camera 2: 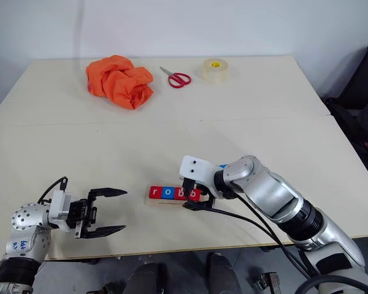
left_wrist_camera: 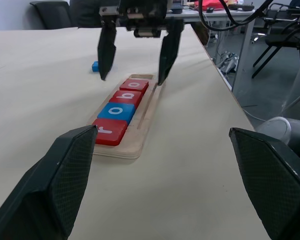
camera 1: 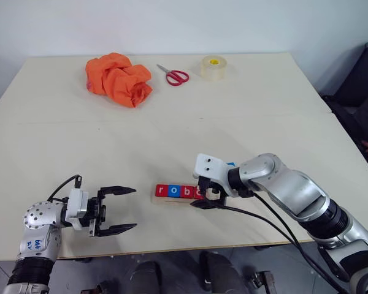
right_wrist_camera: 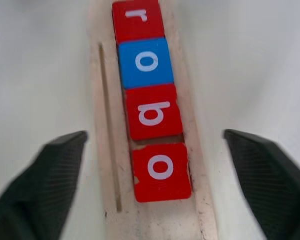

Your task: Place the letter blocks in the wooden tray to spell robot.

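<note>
Looking down through the head camera, you are seeing the wooden tray [camera 1: 179, 197] lying at about six o'clock on the table [camera 1: 172, 135], holding four letter blocks [camera 1: 172, 191] reading r, o, b, o, while the right gripper [camera 1: 207, 195] is hovering over the tray's right end with jaws spread wide and empty. A blue block [left_wrist_camera: 95, 66], probably the t, is sitting on the table just beyond that gripper. The left gripper [camera 1: 118, 209] is pointing level toward the tray from its nine o'clock, well apart, fingers wide and holding nothing. In the left wrist view, the blocks are looking thin, stiff and light, probably slick-faced, so you should be pinching opposite edges. In the right wrist view, the second o [right_wrist_camera: 161, 171] is sitting slightly askew between the fingers.
</note>
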